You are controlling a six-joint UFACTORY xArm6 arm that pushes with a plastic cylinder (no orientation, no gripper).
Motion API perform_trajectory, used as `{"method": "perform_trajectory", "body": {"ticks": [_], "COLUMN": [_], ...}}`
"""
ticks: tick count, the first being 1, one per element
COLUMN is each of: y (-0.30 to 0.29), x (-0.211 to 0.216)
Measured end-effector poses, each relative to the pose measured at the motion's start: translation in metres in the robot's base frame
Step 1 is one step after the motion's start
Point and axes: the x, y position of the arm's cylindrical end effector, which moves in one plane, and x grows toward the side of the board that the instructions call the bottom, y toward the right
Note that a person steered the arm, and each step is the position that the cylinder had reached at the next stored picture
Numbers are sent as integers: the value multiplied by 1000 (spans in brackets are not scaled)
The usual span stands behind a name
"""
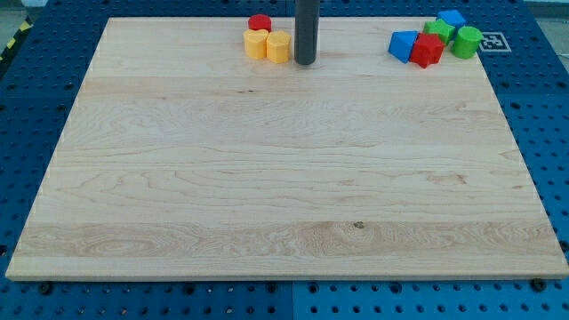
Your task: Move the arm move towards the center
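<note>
My tip (305,62) rests on the wooden board (284,178) near the view's top, just right of centre. Directly to its left, almost touching, stands a yellow block (278,46), with a second yellow block (256,44) beside it and a red cylinder (259,22) behind them. At the view's top right is a cluster: a blue block (403,44), a red block (428,50), a green block (437,30), a green cylinder (466,41) and another blue block (452,18).
The board lies on a blue perforated table (36,80). A white marker tag (491,40) sits off the board's top right corner.
</note>
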Motion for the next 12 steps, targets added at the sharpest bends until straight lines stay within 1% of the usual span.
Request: {"method": "perform_trajectory", "body": {"ticks": [2, 3, 4, 5, 7, 10, 12], "y": [0, -12, -41, -41, -41, -41, -41], "x": [34, 34, 34, 33, 4, -9, -10]}}
